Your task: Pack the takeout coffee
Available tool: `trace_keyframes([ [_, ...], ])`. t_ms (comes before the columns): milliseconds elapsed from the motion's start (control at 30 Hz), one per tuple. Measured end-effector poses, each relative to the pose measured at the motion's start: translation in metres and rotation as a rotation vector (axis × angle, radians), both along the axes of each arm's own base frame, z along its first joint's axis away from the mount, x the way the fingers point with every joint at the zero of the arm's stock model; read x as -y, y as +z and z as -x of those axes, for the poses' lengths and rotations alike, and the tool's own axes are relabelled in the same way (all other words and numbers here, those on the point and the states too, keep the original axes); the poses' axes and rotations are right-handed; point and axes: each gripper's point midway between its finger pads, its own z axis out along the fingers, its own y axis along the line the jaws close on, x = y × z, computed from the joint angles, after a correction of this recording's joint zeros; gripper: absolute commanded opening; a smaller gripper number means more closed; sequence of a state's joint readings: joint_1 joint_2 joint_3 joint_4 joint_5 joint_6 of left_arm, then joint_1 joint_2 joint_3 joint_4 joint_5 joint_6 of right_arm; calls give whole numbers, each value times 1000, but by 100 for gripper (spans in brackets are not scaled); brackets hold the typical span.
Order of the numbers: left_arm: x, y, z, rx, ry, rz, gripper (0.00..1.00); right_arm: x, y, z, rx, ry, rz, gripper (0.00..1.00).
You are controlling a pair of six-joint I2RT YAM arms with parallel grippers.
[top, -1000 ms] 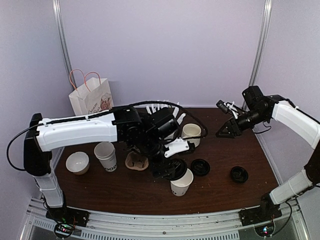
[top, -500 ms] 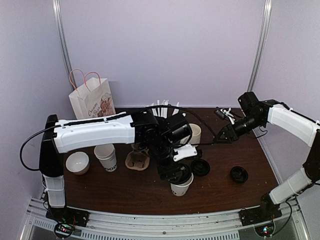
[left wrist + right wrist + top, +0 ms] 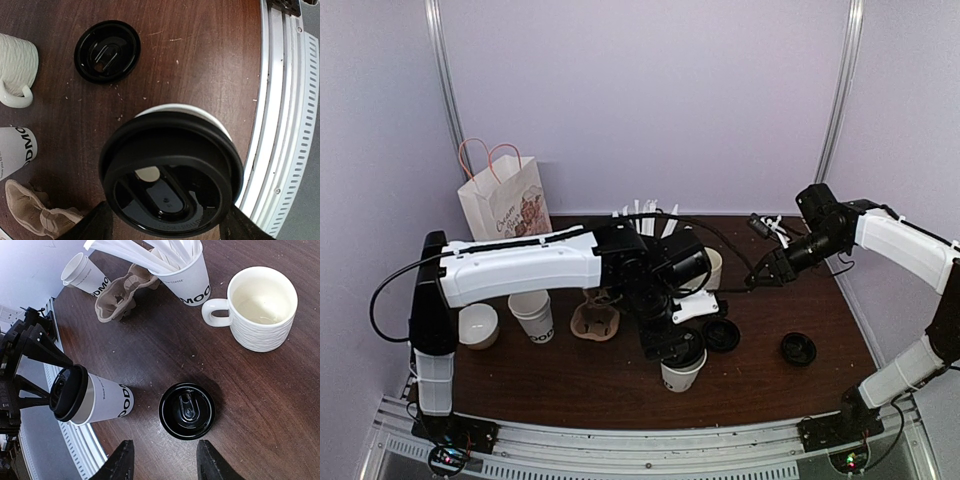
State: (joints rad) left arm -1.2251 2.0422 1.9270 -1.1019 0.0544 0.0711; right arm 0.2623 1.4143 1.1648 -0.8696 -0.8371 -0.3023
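Note:
A white paper cup (image 3: 683,374) with black lettering stands upright near the table's front edge, also visible as the cup (image 3: 102,401). A black lid (image 3: 170,175) rests on its rim (image 3: 176,108). My left gripper (image 3: 167,221) is shut on that lid, one finger on each side of it, and shows from above as the left gripper (image 3: 675,345). A second, lidless paper cup (image 3: 532,312) stands at the left. My right gripper (image 3: 758,282) hangs open and empty above a loose black lid (image 3: 187,411).
A cream mug (image 3: 262,307), a cup full of white sticks (image 3: 186,272) and a cardboard cup carrier (image 3: 593,322) sit mid-table. Another loose lid (image 3: 798,348) lies right. A white bowl (image 3: 475,325) and a paper bag (image 3: 503,195) are at the left.
My left arm has carried the black lid forward and down onto the cup. My right gripper has swung left and lower, toward the mug and the loose lid.

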Motion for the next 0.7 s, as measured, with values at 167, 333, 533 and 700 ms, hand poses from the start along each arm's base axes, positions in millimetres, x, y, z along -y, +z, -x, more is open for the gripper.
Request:
trace_keyframes([
  [167,1,-2,-1,1,-1,-5,73,0,-1,0,-2,0,0,46],
  [333,4,-7,0,-5,-5,-12,73,0,-3,1,-7,0,2,46],
  [533,7,-9,3,-5,-14,-14,76,0,-3,1,-5,0,1,46],
  [700,8,-10,8,-3,-34,-20,82,0,-3,1,-5,0,1,46],
])
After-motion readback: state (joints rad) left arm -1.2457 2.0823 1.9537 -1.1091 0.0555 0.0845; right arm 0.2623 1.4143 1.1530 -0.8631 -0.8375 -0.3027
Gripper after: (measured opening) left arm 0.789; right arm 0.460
